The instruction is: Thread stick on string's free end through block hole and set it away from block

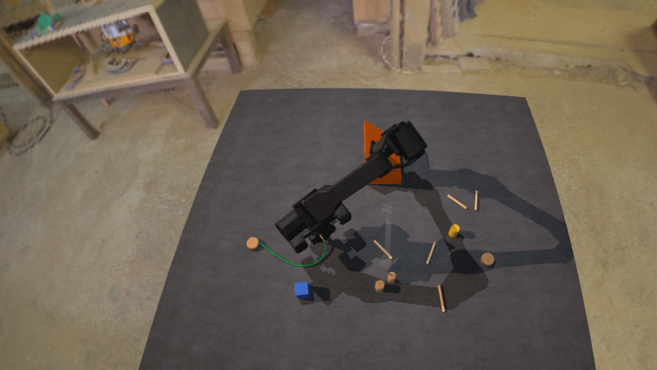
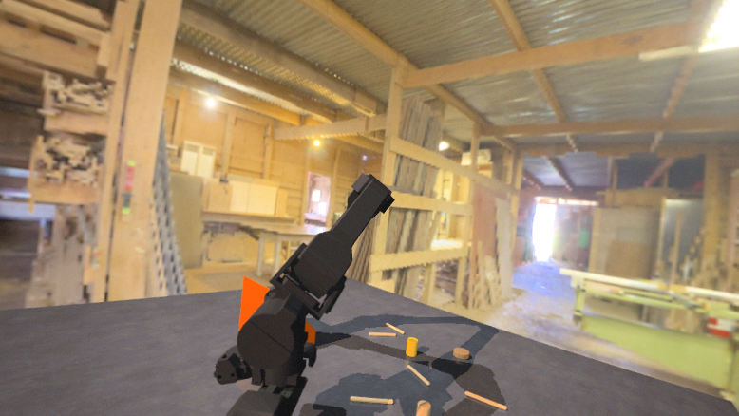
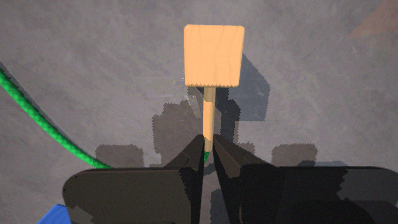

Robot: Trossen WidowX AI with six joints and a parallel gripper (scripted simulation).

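Observation:
My gripper is shut on the stick close to its string end, low over the table. The stick points away from me to the near side of the wooden block. Its far part is hidden by the block, and no tip shows beyond the far side. The hole is not visible from above, so I cannot tell how deep the stick sits. The green string curves from the fingers to the round button. In the top view the arm hides the block.
A blue cube lies near the string. A tall orange wedge stands behind the arm. Several loose sticks, a yellow cylinder, a wooden disc and two small wooden cylinders lie to the right.

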